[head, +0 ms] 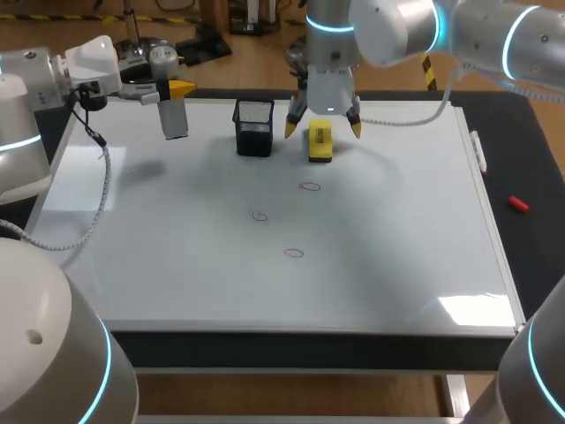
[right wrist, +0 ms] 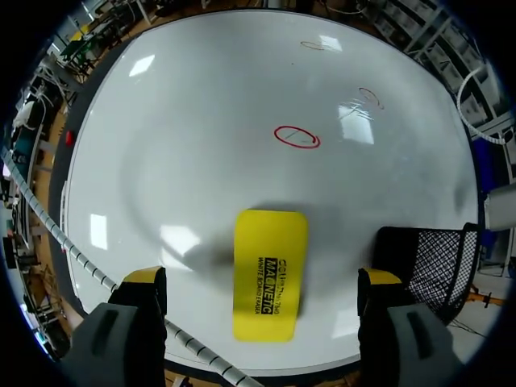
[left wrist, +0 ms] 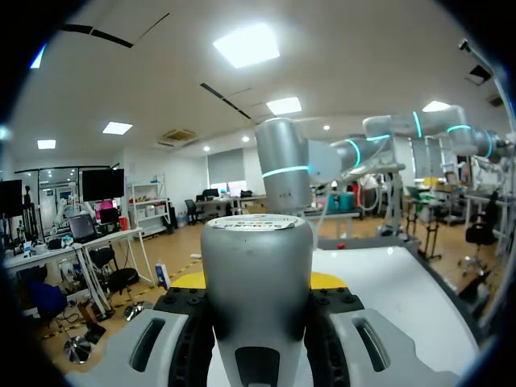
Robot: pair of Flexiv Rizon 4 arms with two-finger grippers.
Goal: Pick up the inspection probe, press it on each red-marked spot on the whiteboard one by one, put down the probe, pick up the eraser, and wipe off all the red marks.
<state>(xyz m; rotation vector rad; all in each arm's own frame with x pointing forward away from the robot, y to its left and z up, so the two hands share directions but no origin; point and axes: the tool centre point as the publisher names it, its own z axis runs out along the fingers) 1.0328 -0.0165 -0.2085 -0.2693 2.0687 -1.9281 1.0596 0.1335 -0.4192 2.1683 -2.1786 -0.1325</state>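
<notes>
Whiteboard [head: 177, 265] covers most of the table in the head view. At its far left corner the left gripper [head: 174, 95] is clamped on the grey probe [head: 175, 119], which hangs roughly upright above that corner, off the surface. Near the middle of the far edge stands a black mesh cup [head: 254, 126]. Just beside it the yellow eraser [head: 320, 146] lies flat on the board. The right gripper [head: 323, 128] hangs over the eraser with its fingers spread wide, 1 yellow tip on either side and neither touching it. 3 red marks [head: 310, 186] sit around the middle of the board, apart from one another, the first a little nearer than the eraser. A white marker [head: 479, 150] lies along the right edge, and a small red thing [head: 518, 204] rests on the black table past that edge.

From the left wrist, the probe [left wrist: 256, 266] fills the gap in the left gripper [left wrist: 258, 284], pinched from both sides, with a bit of yellow tip showing on each side of it. A stretch of whiteboard [left wrist: 403, 298] lies ahead.

From the right wrist, the eraser [right wrist: 270, 274] lies on the whiteboard [right wrist: 201, 97] between the open fingers of the right gripper [right wrist: 262, 282], clear of both. The mesh cup [right wrist: 435, 258] stands just beside 1 finger. The red marks [right wrist: 297, 137] lie ahead of the eraser, 1 close and 2 farther off.
</notes>
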